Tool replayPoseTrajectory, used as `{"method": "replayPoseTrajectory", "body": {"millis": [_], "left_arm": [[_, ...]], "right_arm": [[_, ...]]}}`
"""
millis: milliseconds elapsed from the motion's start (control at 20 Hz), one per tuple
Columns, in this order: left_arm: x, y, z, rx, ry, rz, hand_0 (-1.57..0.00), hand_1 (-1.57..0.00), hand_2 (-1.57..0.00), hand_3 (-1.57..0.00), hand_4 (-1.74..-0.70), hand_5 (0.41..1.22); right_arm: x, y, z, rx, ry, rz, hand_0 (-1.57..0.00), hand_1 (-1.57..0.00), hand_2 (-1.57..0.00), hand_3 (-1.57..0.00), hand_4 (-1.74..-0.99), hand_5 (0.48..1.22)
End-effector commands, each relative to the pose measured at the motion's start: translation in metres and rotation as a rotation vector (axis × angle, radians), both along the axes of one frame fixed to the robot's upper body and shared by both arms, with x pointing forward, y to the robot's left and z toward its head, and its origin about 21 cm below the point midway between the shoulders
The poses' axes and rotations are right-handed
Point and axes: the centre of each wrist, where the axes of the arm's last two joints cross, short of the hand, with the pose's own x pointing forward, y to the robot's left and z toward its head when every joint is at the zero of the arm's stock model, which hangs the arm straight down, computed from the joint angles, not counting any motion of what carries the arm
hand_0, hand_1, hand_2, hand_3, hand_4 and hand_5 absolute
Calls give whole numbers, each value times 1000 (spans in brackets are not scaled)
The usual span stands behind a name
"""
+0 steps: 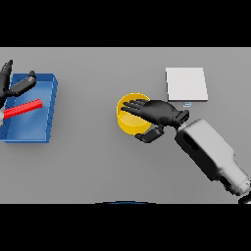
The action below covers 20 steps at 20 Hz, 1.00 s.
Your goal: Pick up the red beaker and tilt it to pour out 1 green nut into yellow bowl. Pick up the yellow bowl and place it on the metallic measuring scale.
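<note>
The yellow bowl point(128, 121) stands near the table's middle. My right hand point(159, 112) reaches in from the right, its straight fingers reaching over the bowl almost to its left rim and its thumb bent beside the bowl's near right wall. The hand is open and hides part of the rim. The red beaker point(23, 109) lies tilted in a blue bin point(46, 105) at the far left. My left hand point(19, 86) hovers over the bin's far left corner, open and apart from the beaker. The metallic scale point(186, 84), a pale square plate, sits right of and behind the bowl. No green nut shows.
The blue bin has raised walls and takes up the left edge of the table. My right forearm point(211, 152) slants across the table's right side toward the near edge.
</note>
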Motion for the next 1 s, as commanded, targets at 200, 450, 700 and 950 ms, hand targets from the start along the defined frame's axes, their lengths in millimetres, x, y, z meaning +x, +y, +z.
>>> {"method": "replayPoseTrajectory", "body": {"millis": [200,450,700,950], "left_arm": [[3,1,1,-6,3,11,1,1,1,1,-799,737],[2,2,-1,-3,0,8,1,1,1,1,-793,731],[1,-1,3,-2,-10,1,1,1,1,1,-793,722],[-5,2,5,-2,-18,0,1,1,1,1,-799,728]], "right_arm": [[8,6,-7,-80,25,6,1,1,1,1,-1300,671],[9,14,-8,-148,43,38,1,1,1,1,-1304,713],[8,19,-13,-199,30,46,-258,-236,-233,-249,-1387,900],[8,16,-10,-232,85,52,-1136,-1107,-1086,-867,-1604,1116]]}}
